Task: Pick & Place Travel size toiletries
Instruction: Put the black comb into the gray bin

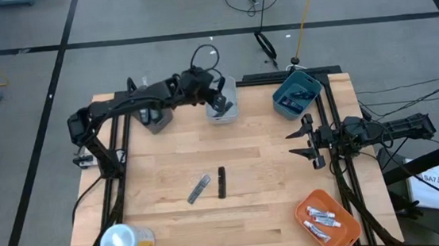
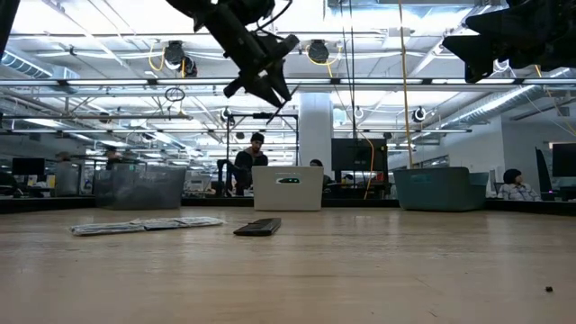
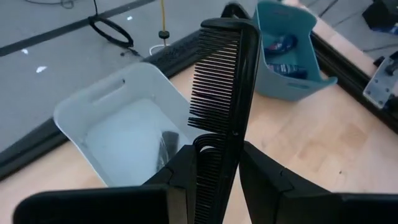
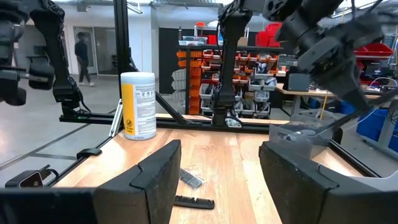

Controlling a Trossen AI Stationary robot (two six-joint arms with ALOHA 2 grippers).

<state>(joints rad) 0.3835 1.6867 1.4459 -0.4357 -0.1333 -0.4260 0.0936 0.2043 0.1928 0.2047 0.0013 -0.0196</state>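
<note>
My left gripper's [image 3: 214,171] fingers [image 3: 183,168] pinch a black comb [image 3: 227,93], hanging above the white bin [image 1: 222,107] at the table's [image 1: 161,184] far edge. My right gripper [image 1: 310,141] waits with fingers spread near the teal bin [image 1: 297,94]. Another black comb [image 1: 221,182] and a silvery packet [image 1: 199,188] lie mid-table, and white tubes [image 1: 322,217] sit in the orange tray [image 1: 303,209].

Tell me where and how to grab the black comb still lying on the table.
Take the black comb from straight above, mid-length, pincer closing across its narrow width. It lies flat, long axis running toward the bins, beside the silvery packet but apart from it, so approach on the far side. The right pincer is open and free.
</note>
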